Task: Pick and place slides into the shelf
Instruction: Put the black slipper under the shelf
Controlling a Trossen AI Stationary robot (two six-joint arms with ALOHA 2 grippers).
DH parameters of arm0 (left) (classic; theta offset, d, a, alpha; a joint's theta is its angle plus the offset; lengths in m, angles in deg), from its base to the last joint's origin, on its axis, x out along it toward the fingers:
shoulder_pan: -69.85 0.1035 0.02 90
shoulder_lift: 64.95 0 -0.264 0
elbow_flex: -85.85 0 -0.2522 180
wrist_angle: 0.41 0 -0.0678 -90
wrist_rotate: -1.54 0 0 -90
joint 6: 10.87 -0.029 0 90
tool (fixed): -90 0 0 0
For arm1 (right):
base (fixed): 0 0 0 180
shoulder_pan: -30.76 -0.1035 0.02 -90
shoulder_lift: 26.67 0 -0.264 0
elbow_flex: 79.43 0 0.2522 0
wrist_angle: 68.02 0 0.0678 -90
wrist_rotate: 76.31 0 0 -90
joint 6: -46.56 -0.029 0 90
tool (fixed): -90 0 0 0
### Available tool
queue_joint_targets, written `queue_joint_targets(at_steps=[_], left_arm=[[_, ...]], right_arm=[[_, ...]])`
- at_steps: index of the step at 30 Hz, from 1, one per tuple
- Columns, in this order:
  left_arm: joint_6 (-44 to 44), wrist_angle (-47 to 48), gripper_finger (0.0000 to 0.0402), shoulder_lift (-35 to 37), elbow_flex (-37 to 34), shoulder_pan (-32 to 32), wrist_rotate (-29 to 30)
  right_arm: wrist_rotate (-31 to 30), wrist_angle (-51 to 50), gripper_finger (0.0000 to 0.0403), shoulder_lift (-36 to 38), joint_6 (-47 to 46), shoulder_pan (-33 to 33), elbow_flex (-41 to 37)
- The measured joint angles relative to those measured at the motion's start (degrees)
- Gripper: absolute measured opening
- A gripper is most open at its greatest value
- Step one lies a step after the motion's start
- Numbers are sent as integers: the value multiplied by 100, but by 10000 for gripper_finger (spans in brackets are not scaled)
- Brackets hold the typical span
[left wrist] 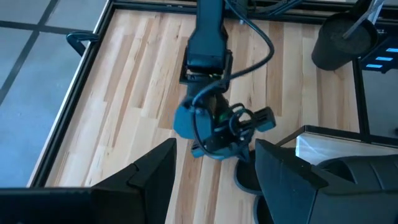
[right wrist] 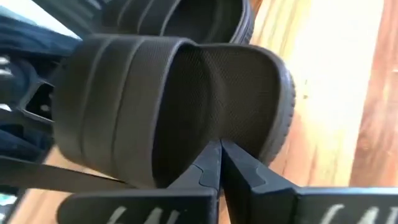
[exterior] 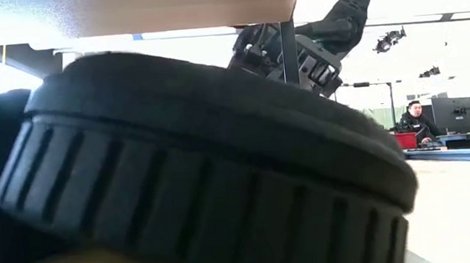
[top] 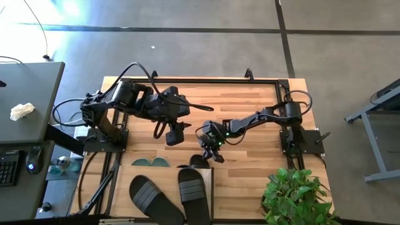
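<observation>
Directly ahead of your right gripper (right wrist: 219,155), touching its shut fingertips, lay the black ribbed-strap rubber slide (right wrist: 180,99), partly under the light wooden shelf's top board. Placing seemed next; your left gripper (left wrist: 214,180) waited spread.

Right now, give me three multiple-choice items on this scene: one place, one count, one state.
1. Where is the right gripper?
A) at the edge of the light wood shelf, mid-table
B) off the table
C) parked at its base

2. How many black rubber slides lie flat on the shelf's top board?
A) none
B) two
C) four

3. The left gripper is:
A) shut on a green slide
B) open, empty
C) out of view

Key: 1 A, the high view shows it at the shelf edge, touching a third black slide. 2 B, two lie side by side on top. 3 B, its wrist view shows the fingers spread with nothing between them.
</observation>
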Motion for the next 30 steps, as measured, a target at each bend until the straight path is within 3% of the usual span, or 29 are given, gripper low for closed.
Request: queue_joint_targets(at_steps=[5, 19, 25, 30], left_arm=[[0, -5, 200, 0, 0, 1, 0], [46, -4, 200, 0, 1, 0, -4], [130, -5, 200, 0, 0, 0, -5], [195, -7, 200, 0, 0, 0, -11]], right_arm=[[-919, -523, 0, -127, 216, -101, 268], [-1685, -589, 0, -76, 243, -254, 268], [-2704, -642, 0, 114, 481, -191, 255], [-2930, -865, 0, 264, 572, -199, 250]])
